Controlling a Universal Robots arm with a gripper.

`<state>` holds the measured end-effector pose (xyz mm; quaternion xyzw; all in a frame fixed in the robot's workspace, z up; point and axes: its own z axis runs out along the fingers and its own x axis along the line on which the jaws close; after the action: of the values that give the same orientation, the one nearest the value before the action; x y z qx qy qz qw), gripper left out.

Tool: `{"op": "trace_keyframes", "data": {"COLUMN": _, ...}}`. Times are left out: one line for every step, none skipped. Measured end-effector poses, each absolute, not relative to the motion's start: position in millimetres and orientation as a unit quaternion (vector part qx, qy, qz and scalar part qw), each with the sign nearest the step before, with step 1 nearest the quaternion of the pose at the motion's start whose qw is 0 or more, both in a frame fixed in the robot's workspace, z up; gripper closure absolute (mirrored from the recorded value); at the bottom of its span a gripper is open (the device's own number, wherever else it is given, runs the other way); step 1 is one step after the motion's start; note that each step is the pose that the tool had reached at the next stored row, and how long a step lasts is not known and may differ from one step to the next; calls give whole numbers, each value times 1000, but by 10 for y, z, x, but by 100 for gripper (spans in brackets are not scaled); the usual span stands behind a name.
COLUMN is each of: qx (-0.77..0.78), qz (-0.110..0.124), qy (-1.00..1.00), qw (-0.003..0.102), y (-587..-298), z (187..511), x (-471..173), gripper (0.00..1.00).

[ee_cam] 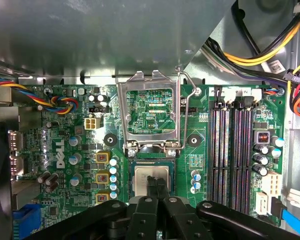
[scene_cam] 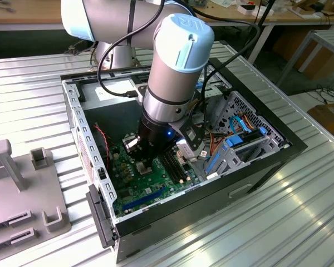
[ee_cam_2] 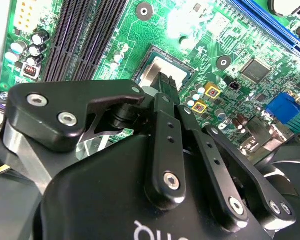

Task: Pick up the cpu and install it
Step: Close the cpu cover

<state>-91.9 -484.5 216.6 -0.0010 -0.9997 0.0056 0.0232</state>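
Observation:
The cpu (ee_cam: 141, 178) is a small silver-grey square lying flat in the black socket on the green motherboard (ee_cam: 65, 150). It is also seen in the second wrist view (ee_cam_2: 151, 70). My gripper (ee_cam: 156, 181) hangs right over it, its two black fingers (ee_cam_2: 166, 82) pressed together and their tips at or just above the chip's top. Nothing is held between the fingers. The socket's metal load plate (ee_cam: 150, 117) stands flipped open beside the socket, with its wire lever (ee_cam: 182, 107) raised. In the exterior view my gripper (scene_cam: 146, 162) reaches down into the open computer case (scene_cam: 211, 192).
Long black memory slots (ee_cam: 232, 150) run beside the socket. Cable bundles (ee_cam: 260, 50) hang near the case wall, and a drive cage with blue cables (scene_cam: 239, 142) stands at the exterior view's right. A grey fixture plate (scene_cam: 22, 189) lies on the metal table at the left.

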Motion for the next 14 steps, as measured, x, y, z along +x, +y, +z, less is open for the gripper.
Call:
{"op": "trace_keyframes", "data": {"qx": -1, "qz": 6, "qy": -1000, "qw": 23, "y": -4845, "z": 2167, "x": -919, "gripper": 89}}
{"op": "trace_keyframes", "data": {"qx": -1, "qz": 6, "qy": -1000, "qw": 23, "y": -4845, "z": 2167, "x": -919, "gripper": 89}}
{"op": "trace_keyframes", "data": {"qx": -1, "qz": 6, "qy": -1000, "qw": 23, "y": -4845, "z": 2167, "x": -919, "gripper": 89}}
{"op": "trace_keyframes", "data": {"qx": -1, "qz": 6, "qy": -1000, "qw": 23, "y": -4846, "z": 2167, "x": -915, "gripper": 89}}
{"op": "trace_keyframes", "data": {"qx": -1, "qz": 6, "qy": -1000, "qw": 23, "y": -4846, "z": 2168, "x": -909, "gripper": 89}}
{"op": "trace_keyframes", "data": {"qx": -1, "qz": 6, "qy": -1000, "qw": 23, "y": -4844, "z": 2168, "x": -889, "gripper": 89}}
{"op": "trace_keyframes", "data": {"qx": -1, "qz": 6, "qy": -1000, "qw": 23, "y": -4842, "z": 2168, "x": -864, "gripper": 89}}
{"op": "trace_keyframes", "data": {"qx": 1, "qz": 6, "qy": -1000, "qw": 23, "y": -4841, "z": 2167, "x": -834, "gripper": 89}}
{"op": "trace_keyframes", "data": {"qx": 4, "qz": 6, "qy": -1000, "qw": 23, "y": -4841, "z": 2167, "x": -803, "gripper": 89}}
{"op": "trace_keyframes", "data": {"qx": 11, "qz": 6, "qy": -1000, "qw": 23, "y": -4842, "z": 2166, "x": -796, "gripper": 89}}
{"op": "trace_keyframes", "data": {"qx": 20, "qz": 6, "qy": -1000, "qw": 23, "y": -4842, "z": 2166, "x": -794, "gripper": 89}}
{"op": "trace_keyframes", "data": {"qx": 29, "qz": 6, "qy": -999, "qw": 23, "y": -4841, "z": 2166, "x": -791, "gripper": 89}}
{"op": "trace_keyframes", "data": {"qx": 37, "qz": 6, "qy": -999, "qw": 23, "y": -4841, "z": 2166, "x": -787, "gripper": 89}}
{"op": "trace_keyframes", "data": {"qx": 46, "qz": 7, "qy": -999, "qw": 23, "y": -4841, "z": 2166, "x": -779, "gripper": 89}}
